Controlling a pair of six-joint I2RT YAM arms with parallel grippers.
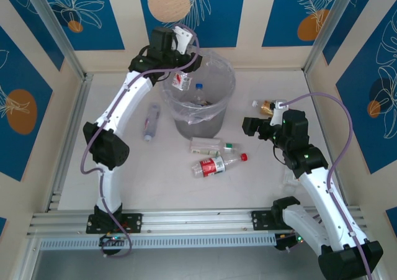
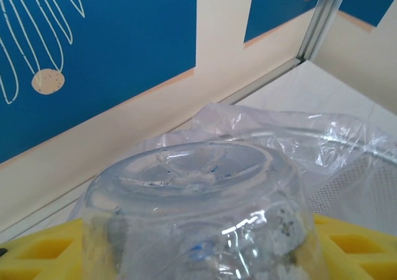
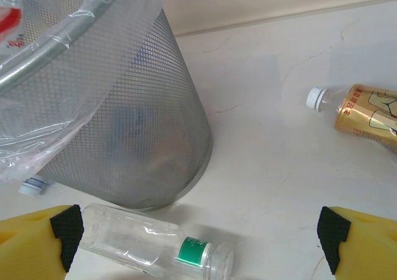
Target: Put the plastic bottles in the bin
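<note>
Item: clear plastic bottle with red label (image 1: pixel 182 81). Pinched at base end between yellow fingers of left gripper (image 1: pixel 180 64), hanging over far-left rim of round grey mesh bin with clear bag liner (image 1: pixel 201 128).
Handling, judged: empty, light, thin-walled, dents under squeeze, slick. Best taken across body, mid-length.
Bin contents: blue-capped clear bottle (image 1: pixel 199 88); rest unclear.
On table: plain clear bottle (image 1: pixel 151 121) left of bin. Green-capped clear bottle (image 3: pixel 155 246) and red-capped red-label bottle (image 1: pixel 217 165) on near side. Brownish white-capped bottle (image 3: pixel 366 115) to right.
Right gripper (image 3: pixel 198 230): spread wide, empty, to right of green-capped clear bottle.

With its arm stretched forward, the left gripper (image 1: pixel 180 69) clamped a bottle (image 2: pixel 198 187); the right gripper (image 3: pixel 198 236) hung well above the table, jaws wide.
</note>
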